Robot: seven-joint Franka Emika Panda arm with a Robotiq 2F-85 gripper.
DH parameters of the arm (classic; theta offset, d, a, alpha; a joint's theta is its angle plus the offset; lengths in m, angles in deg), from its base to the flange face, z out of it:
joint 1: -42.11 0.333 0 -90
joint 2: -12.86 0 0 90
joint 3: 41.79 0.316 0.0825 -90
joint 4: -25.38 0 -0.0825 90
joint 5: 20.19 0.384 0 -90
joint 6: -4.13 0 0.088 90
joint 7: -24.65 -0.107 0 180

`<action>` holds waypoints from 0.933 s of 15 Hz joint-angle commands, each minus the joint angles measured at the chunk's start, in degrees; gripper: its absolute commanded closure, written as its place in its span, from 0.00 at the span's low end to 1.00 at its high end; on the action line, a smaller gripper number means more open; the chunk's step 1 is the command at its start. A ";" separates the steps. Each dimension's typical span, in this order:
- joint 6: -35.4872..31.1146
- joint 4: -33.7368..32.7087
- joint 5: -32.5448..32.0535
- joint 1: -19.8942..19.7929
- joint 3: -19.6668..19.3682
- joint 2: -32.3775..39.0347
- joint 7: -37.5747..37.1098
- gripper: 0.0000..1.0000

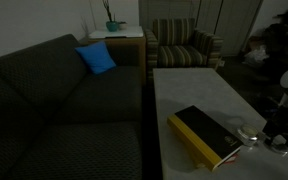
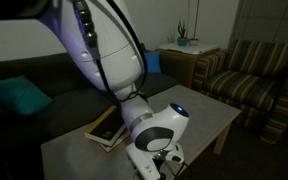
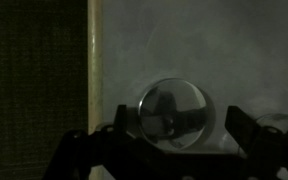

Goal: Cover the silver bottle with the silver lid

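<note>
The gripper (image 3: 174,138) hovers with its jaws spread wide and empty, straddling what looks like the silver lid (image 3: 172,108), flat on the pale table (image 3: 184,45) near its edge; thin and slick, the lid could skid out of an off-centre pinch

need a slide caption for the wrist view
open tool framing a round silver object on the pale table, dark floor at left
</note>
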 commanded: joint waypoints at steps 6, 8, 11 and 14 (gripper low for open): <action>1.37 -0.19 2.18 0.46 -0.81 0.08 -3.79 0.00; 0.11 0.77 1.89 0.40 -0.69 -0.31 -5.47 0.00; -5.94 1.40 5.13 4.18 -2.71 0.08 -16.96 0.00; -9.57 2.03 7.36 8.74 -5.23 0.18 -27.91 0.00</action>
